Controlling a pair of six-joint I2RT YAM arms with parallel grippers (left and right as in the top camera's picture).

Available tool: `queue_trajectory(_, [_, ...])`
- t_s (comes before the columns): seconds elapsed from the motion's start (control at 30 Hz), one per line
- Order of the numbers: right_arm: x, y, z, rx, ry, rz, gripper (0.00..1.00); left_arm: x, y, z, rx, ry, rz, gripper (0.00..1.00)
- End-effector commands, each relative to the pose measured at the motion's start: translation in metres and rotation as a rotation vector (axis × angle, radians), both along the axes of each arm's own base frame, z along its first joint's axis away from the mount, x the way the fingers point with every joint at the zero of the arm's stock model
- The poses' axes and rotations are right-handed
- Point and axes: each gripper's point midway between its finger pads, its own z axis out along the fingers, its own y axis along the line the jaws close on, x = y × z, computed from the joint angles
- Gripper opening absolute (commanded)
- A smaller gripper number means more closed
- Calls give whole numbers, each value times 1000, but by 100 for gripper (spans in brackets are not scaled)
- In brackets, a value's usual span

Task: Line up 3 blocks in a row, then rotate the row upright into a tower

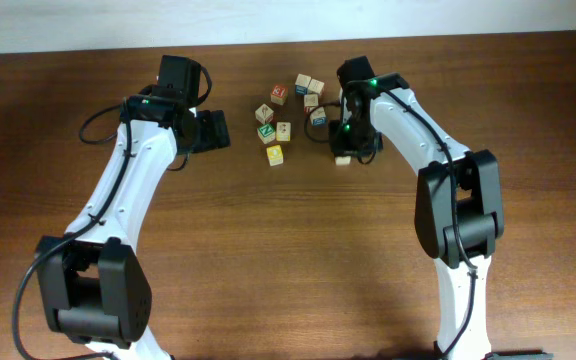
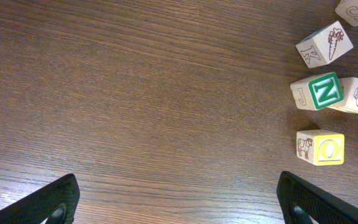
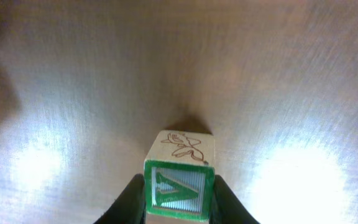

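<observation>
Right gripper (image 3: 178,202) cut off at frame bottom, glare washing out table (image 3: 73,74); jaws clamped on green-faced block (image 3: 179,180), right of cluster. Left gripper (image 2: 179,199) spread wide, nothing held.

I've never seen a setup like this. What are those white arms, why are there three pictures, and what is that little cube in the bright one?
The white arms are two robot arms at a wooden table, each ending in a two-finger gripper. One picture looks down from above; the other two come from cameras on the wrists. On the table lies a cluster of small alphabet blocks. The left gripper is wide open over bare wood, with a green N block and a yellow O block off to one side of its view. The right gripper has its fingers against both sides of a green-faced block, apparently gripping it. The brightness seems to be glare on the table.
</observation>
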Motion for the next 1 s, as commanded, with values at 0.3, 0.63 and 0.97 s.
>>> queue_trajectory(0.3, [-81, 6, 4, -43, 304, 58, 31, 5, 2, 2, 4, -9, 18, 100])
queue_trajectory(0.63, [-74, 8, 10, -34, 278, 84, 61, 5, 2, 2, 3, -9, 18, 99])
queue_trajectory(0.97, [43, 57, 81, 107, -225, 122, 67, 5, -4, 2, -26, -11, 7, 99])
